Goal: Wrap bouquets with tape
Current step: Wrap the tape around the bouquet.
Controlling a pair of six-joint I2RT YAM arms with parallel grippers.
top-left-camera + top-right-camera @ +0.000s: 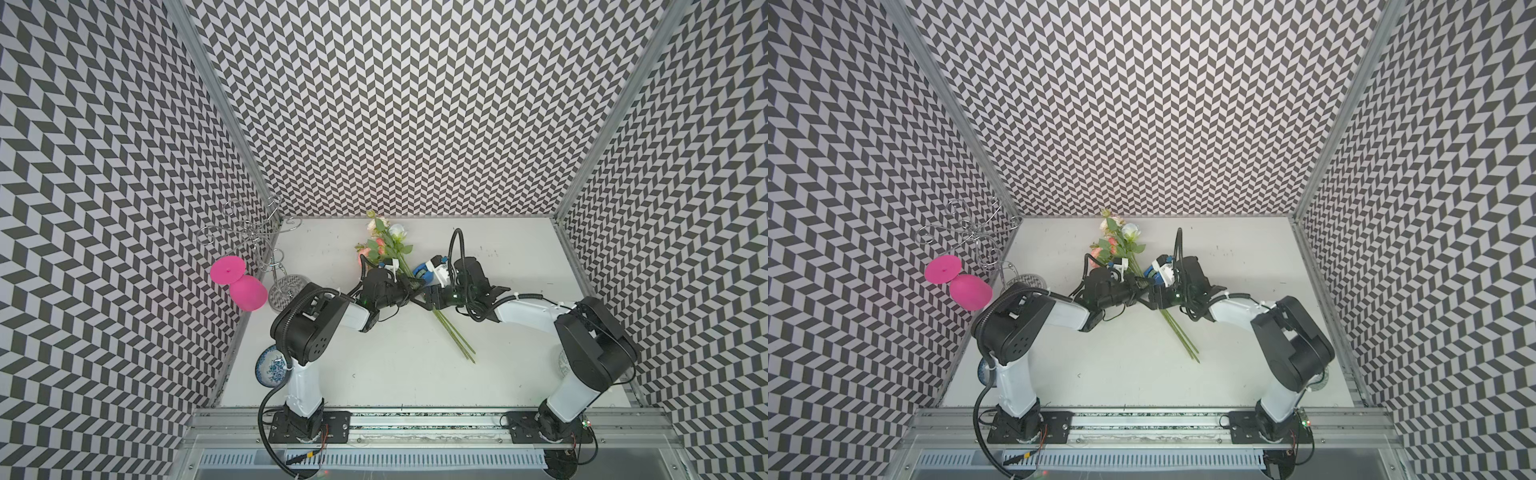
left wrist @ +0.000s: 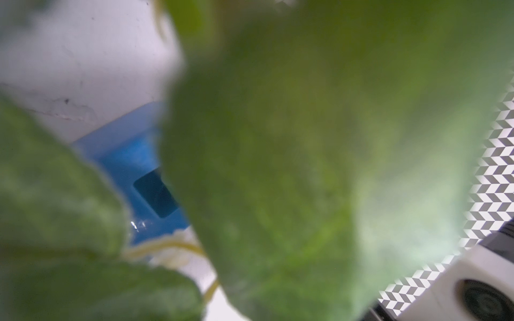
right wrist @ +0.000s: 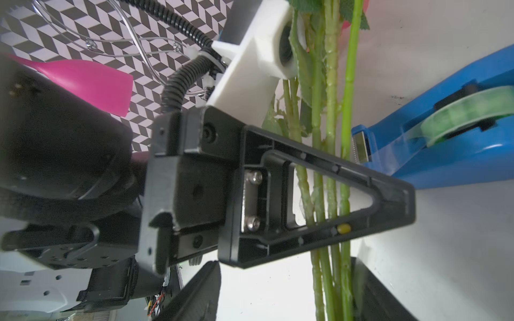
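Black fingers of the left hand (image 3: 395,203) are pressed together across the four green stems of the bouquets (image 3: 331,111). They pinch the stems partway down their length, so they lie as one bundle rather than fanning apart. In both top views this grip sits mid-frame, where the two arms meet.

Just below it in the right wrist view, the right hand (image 3: 283,286) is spread. It has one finger on either side of the stems without closing on them, probably placed to steady the bundle or reach for tape.

The tape (image 3: 445,161), a blue dispenser with a pale green roll, rests on the white surface (image 1: 374,374) at the right of that frame, just beside the stems. Its toothed cutter (image 3: 361,144) is turned toward them, so a strip could be drawn straight across.

In a top view the blooms (image 1: 384,245) point toward the upper middle and the cut ends toward the lower right. Leaves (image 2: 306,166) smother the left wrist view, so I cannot tell whether the stems are lifted clear of the surface.
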